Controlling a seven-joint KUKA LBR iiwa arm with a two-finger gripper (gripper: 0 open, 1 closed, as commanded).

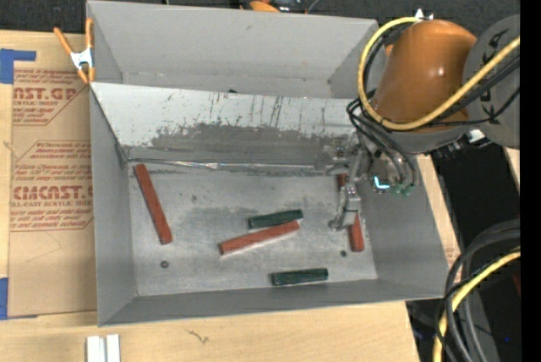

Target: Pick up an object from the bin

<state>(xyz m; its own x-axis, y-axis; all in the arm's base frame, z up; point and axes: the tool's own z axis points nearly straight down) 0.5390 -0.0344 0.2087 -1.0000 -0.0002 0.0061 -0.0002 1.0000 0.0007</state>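
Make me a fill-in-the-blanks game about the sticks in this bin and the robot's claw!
1. The bin holds ___ dark green sticks.
2. The gripper hangs over the ___ side of the bin, as the camera sees it.
3. Closest to the gripper lies a stick coloured ___.

Missing words: two; right; red.

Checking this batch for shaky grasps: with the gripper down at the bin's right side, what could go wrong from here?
1. The gripper is low over a thin red-brown stick that lies close to the bin's right wall. With so little room, it may scrape the wall or push the stick against it.
2. The stick lies flat on the floor and is narrow, so it could slip or swing out of a grasp.
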